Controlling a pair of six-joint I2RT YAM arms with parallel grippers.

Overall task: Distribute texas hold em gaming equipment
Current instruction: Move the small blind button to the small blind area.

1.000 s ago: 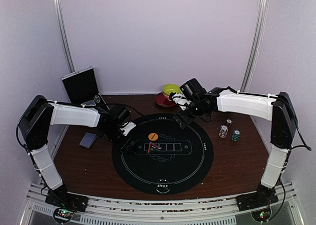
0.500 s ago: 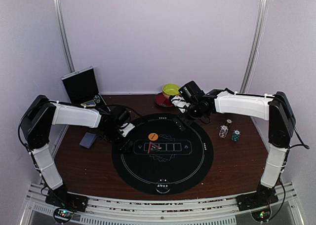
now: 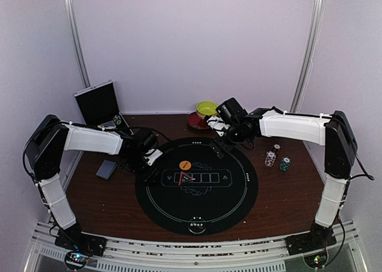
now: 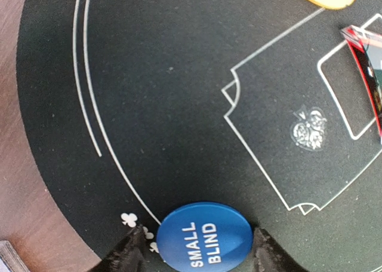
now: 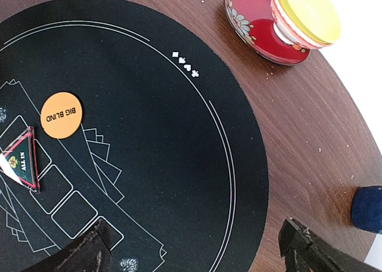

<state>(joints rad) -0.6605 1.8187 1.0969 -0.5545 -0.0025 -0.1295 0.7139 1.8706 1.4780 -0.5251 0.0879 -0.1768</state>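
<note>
Left gripper (image 4: 199,234) straddling the small blind button (image 4: 203,242)
We'd centre it, pinch the rim, lift flat; jaws half-wide, grip unclear; right gripper (image 5: 197,255) wide open, empty

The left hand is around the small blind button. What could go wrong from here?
1. The blue button lies flat on the mat. The left hand flanks its thin rim with a gap on one side, so closing may push it sideways or lose it.
2. The right hand hangs open near the bowl on its saucer; a careless swing might knock them.
</note>
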